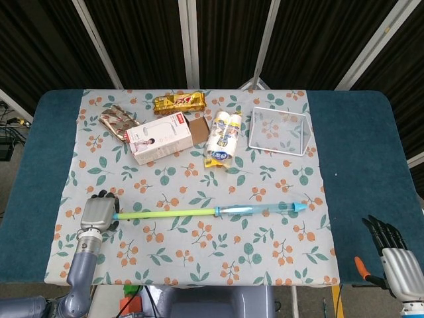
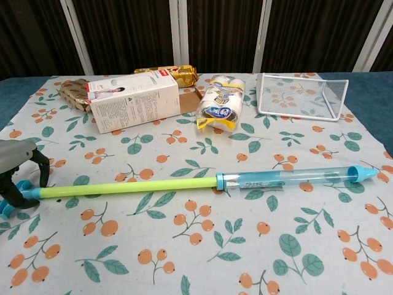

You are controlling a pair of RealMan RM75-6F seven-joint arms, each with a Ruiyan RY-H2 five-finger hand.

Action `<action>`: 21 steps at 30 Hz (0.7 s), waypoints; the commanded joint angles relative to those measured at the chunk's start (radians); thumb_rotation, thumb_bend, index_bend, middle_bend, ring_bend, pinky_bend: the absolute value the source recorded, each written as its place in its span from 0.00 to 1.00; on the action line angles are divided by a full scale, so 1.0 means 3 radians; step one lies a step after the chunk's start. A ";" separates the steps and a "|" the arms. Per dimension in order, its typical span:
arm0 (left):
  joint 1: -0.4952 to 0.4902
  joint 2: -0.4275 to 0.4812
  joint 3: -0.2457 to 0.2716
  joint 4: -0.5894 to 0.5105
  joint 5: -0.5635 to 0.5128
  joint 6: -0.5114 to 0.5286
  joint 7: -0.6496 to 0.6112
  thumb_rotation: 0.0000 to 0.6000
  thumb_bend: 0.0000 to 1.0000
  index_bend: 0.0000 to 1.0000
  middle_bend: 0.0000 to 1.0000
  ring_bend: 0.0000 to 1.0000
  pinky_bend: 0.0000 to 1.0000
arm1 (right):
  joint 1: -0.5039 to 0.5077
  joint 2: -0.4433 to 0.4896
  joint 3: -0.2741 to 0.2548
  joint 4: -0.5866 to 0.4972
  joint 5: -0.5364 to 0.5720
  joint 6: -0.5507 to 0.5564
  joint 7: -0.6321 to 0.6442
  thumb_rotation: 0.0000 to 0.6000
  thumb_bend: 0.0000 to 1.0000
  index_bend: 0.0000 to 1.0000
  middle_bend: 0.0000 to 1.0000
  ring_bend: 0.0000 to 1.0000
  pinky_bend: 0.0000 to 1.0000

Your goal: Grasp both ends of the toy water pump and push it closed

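Observation:
The toy water pump (image 1: pixel 212 211) lies drawn out across the flowered cloth, its yellow-green rod (image 2: pixel 129 186) to the left and its clear blue barrel (image 2: pixel 295 177) to the right. My left hand (image 1: pixel 98 213) sits at the rod's left end. In the chest view the left hand (image 2: pixel 15 169) has its dark fingers curled over the blue handle there, gripping it. My right hand (image 1: pixel 391 248) hangs over the table's front right corner, fingers straight and apart, holding nothing, far from the barrel's tip (image 1: pixel 301 207).
Along the back stand a white carton (image 1: pixel 162 137), a gold snack bar (image 1: pixel 179 102), a patterned packet (image 1: pixel 119 123), a pack of bottles (image 1: pixel 224 138) and a wire mesh basket (image 1: pixel 281 130). An orange thumb tip shows on my right hand.

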 commanded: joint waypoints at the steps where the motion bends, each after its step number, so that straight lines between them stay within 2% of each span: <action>1: -0.0005 -0.0002 0.0007 0.0002 -0.0013 -0.0001 0.0004 1.00 0.43 0.52 0.26 0.15 0.25 | 0.0000 0.0000 0.0000 -0.0001 0.0000 0.0001 -0.0001 1.00 0.42 0.00 0.00 0.00 0.00; 9: -0.0017 -0.0006 0.0019 -0.0011 -0.0004 0.0018 -0.0016 1.00 0.53 0.57 0.26 0.15 0.25 | 0.0000 0.0002 -0.0002 0.0000 -0.0004 -0.0002 0.0000 1.00 0.42 0.00 0.00 0.00 0.00; 15: -0.0026 0.0051 0.0012 -0.0126 0.0084 0.0061 -0.0052 1.00 0.55 0.58 0.26 0.15 0.25 | 0.0012 0.0007 -0.0007 -0.0019 0.0001 -0.0031 0.0018 1.00 0.42 0.00 0.00 0.00 0.00; 21: -0.0031 0.0163 0.0029 -0.0304 0.0215 0.0101 -0.0074 1.00 0.55 0.59 0.26 0.15 0.25 | 0.0119 0.0070 0.0009 -0.0213 -0.0007 -0.0185 -0.0068 1.00 0.42 0.00 0.00 0.00 0.00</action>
